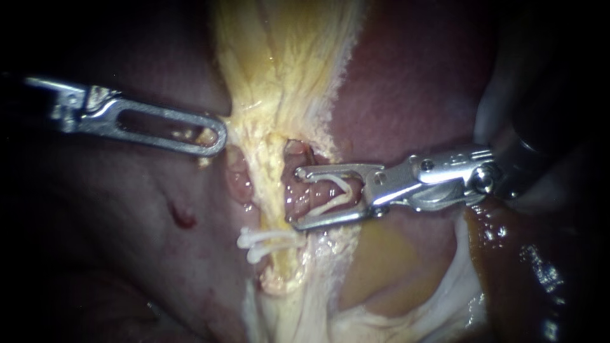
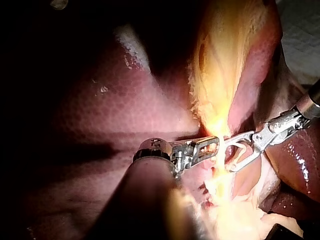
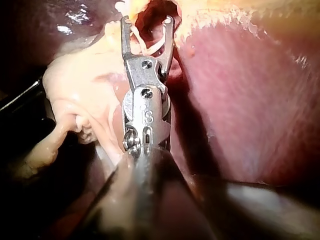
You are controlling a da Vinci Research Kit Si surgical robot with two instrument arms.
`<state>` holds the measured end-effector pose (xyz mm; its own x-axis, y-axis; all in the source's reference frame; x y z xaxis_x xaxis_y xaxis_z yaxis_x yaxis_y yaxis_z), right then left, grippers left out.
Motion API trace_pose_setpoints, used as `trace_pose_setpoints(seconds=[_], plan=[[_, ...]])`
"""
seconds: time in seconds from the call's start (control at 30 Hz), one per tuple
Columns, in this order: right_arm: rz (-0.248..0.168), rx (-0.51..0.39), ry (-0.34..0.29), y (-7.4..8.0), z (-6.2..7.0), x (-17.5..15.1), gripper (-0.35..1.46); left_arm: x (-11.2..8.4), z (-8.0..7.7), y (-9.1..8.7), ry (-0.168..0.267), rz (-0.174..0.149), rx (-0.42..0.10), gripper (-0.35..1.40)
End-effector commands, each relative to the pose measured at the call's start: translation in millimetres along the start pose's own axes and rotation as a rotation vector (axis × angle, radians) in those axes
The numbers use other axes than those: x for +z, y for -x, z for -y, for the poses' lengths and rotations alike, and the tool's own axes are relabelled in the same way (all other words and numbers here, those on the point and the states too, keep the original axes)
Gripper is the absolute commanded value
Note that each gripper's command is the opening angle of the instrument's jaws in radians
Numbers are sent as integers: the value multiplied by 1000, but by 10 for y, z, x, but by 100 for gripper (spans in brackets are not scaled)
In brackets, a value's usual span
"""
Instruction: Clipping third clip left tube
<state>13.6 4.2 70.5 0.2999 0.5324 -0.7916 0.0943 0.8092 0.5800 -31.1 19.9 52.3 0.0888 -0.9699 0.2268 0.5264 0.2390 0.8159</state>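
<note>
- My right instrument [image 1: 295,197] came in from the right. Its claw was spread wide and carried a white clip [image 1: 337,194], an open V touching both halves of the claw.
- The right wrist view showed the same: claw [image 3: 147,21] wide apart, white clip [image 3: 146,49] seated between the halves.
- The right claw tips sat just beside the tube [image 1: 272,184], on its right side. Pink tissue lay between the tips, and the claw was not around the tube.
- The tube was a yellowish strand running down the middle of the endoscope view, between lobes of the liver [image 1: 406,82].
- Two placed clips [image 1: 267,242] lay across the tube below the right claw, close together and near its lower half.
- My left instrument [image 1: 216,136] came in from the left. Its claw was closed, pinching the left edge of the yellow tissue above the clips, and yellow bits showed through its window.
- In the left wrist view the left claw [image 2: 215,145] met the bright strand, with the right instrument [image 2: 229,156] just across it.
- A small red spot [image 1: 183,216] marked the liver below the left instrument.
</note>
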Motion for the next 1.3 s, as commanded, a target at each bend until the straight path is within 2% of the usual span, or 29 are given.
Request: trace_pose_setpoints(seconds=[0.03, 0.37, 0.53, 0.83, 1.3], plan=[[-6, 1, -7, -1, 1, 3, 49, 0, 0, 0, 0, 0, 0, -35], [-30, 11, -43, 0, 0, 18, 50, 2, 0, 0, 1, 1, 0, -35], [-67, 30, -77, -3, 2, 25, 50, 5, -1, -1, 1, 1, 1, -35], [-130, 49, -151, -17, 15, 41, 50, 8, -6, -1, 2, 2, 2, -35], [-151, 59, -171, -17, 14, 70, 49, 15, -6, -1, 2, 3, -4, -35]])
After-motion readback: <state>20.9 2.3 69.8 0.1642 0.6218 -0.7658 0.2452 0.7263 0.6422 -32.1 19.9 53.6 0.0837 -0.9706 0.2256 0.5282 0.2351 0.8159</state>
